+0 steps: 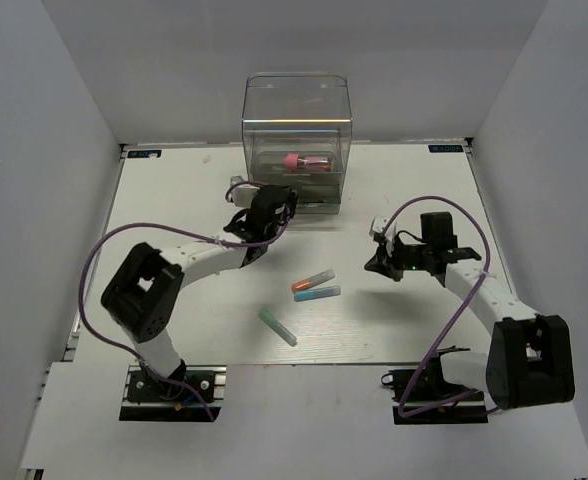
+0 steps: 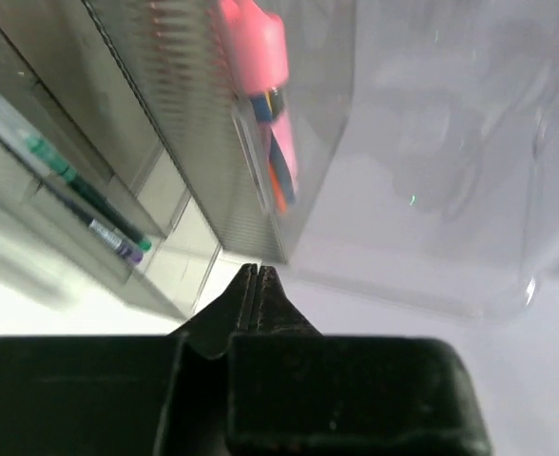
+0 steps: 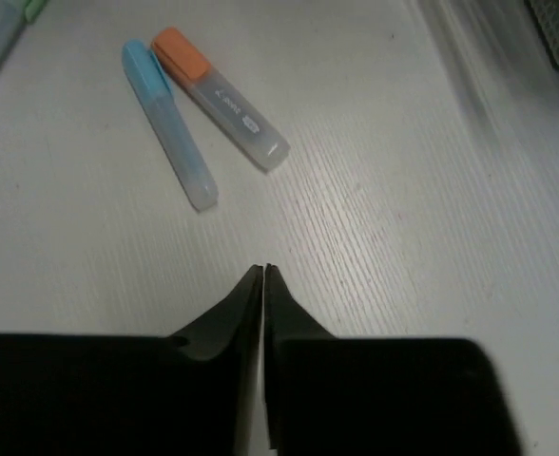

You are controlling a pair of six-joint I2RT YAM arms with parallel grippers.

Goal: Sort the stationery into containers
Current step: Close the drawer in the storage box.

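At the back of the white table, the clear smoky-grey organiser holds a chunky pink marker in its box-shaped top compartment, and a thin dark pen lies in one of its drawers. The left gripper sits just in front of the organiser's lower corner, fingertips pressed together on nothing. Mid-table, the orange-capped marker and light blue marker lie side by side, with the teal-green marker nearer the arms. The right gripper hovers near the pair, likewise closed and empty.
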